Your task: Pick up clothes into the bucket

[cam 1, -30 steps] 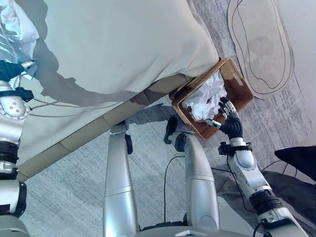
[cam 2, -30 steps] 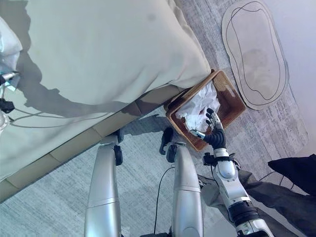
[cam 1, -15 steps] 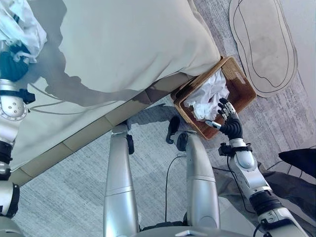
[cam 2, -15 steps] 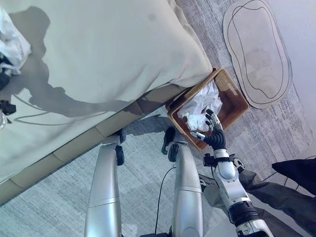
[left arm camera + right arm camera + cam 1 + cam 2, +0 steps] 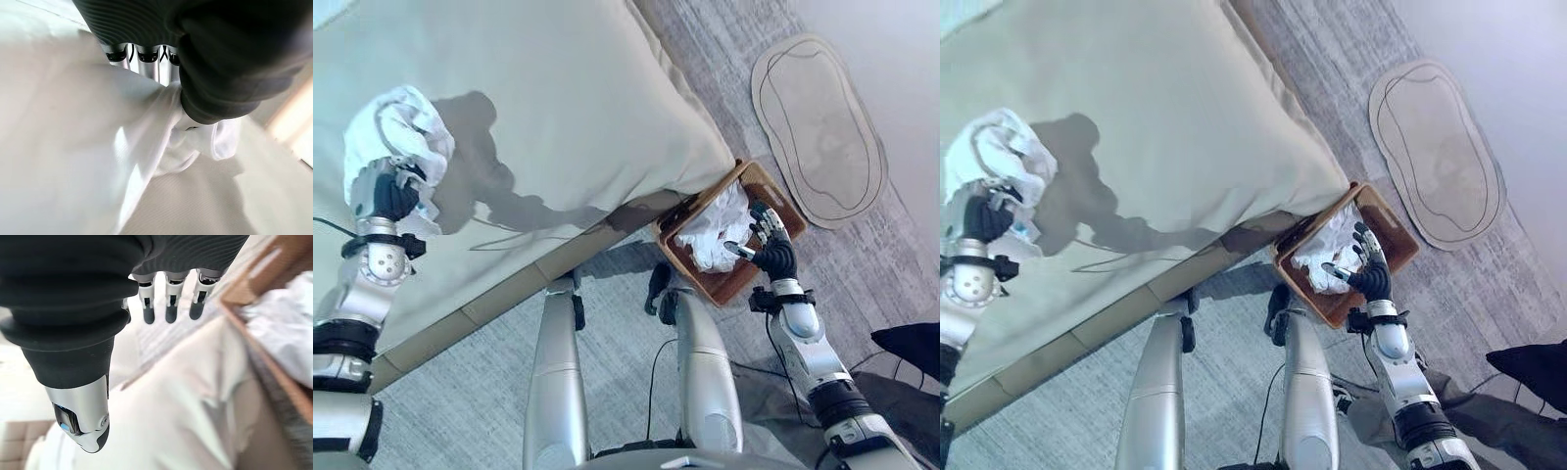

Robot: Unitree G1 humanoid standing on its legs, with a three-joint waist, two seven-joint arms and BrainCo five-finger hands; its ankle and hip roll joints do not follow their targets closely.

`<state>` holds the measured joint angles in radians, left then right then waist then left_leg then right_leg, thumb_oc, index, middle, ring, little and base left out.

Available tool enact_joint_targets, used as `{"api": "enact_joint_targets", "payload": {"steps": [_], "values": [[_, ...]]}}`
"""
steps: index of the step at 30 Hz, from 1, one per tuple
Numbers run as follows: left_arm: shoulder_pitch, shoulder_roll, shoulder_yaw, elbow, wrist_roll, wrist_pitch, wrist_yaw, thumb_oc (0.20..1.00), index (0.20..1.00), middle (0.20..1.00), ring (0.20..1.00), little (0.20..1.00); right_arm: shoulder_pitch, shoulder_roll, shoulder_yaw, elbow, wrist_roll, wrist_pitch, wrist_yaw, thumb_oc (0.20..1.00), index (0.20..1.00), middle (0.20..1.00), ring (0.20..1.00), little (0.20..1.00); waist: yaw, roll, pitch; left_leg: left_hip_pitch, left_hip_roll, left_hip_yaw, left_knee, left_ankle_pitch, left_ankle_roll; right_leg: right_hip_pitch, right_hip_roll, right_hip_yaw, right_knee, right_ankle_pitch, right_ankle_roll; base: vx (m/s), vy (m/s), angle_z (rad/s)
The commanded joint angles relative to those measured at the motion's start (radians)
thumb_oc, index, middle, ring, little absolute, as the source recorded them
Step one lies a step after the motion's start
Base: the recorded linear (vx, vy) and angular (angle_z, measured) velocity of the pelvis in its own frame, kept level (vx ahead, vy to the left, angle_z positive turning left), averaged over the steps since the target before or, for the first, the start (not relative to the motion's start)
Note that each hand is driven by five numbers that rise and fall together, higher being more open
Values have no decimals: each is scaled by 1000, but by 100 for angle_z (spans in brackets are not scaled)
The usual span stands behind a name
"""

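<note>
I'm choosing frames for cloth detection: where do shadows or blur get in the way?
Left eye view: a dark shadow lies on the bed cover beside the white garment held by the left robot hand. Left wrist view: the cloth is smeared and nearly featureless. Right wrist view: the basket rim and the clothes in it are soft past the right robot hand.
</note>
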<state>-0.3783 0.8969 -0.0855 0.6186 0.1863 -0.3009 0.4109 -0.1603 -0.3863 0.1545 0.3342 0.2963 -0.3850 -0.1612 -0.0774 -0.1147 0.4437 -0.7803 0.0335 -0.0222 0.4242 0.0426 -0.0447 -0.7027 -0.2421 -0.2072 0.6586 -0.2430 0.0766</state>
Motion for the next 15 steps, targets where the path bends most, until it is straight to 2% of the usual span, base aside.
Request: {"api": "enact_joint_targets", "payload": {"steps": [1, 3, 8, 15], "values": [[90, -86, 32, -165, 60, -76, 11, 200, 200, 200, 200, 200, 44, -34, -39, -15, -54, -20, -4, 1000, 1000, 1000, 1000, 1000, 2, 52, -85, 104, 6, 6, -59, -40, 20, 93, -38, 30, -336, 307, 97, 93, -44, 3], [145, -139, 27, -262, 72, -102, -6, 200, 200, 200, 200, 200, 47, -54, -27, -20, -145, -7, -15, 1000, 1000, 1000, 1000, 1000, 12, 56, -93, 190, 9, 4, -123, -26, 15, 177, -33, 19, -388, 313, 98, 106, -50, 2], [223, -233, -9, -486, -12, -173, -100, 200, 200, 200, 200, 200, 19, -110, 47, -35, -358, 9, -21, 1000, 1000, 1000, 1000, 1000, 32, 70, -132, 345, 14, 6, -218, -14, 13, 331, -23, 0, -473, 321, 104, 110, -42, 1], [274, -240, -77, -749, -166, -218, -280, 200, 200, 200, 200, 200, -47, -203, 238, -155, -577, -2, 63, 1000, 1000, 1000, 1000, 1000, 44, 75, -204, 501, 22, 20, -303, -8, 7, 482, -5, -7, -572, 339, 112, 105, -42, -2]]}}
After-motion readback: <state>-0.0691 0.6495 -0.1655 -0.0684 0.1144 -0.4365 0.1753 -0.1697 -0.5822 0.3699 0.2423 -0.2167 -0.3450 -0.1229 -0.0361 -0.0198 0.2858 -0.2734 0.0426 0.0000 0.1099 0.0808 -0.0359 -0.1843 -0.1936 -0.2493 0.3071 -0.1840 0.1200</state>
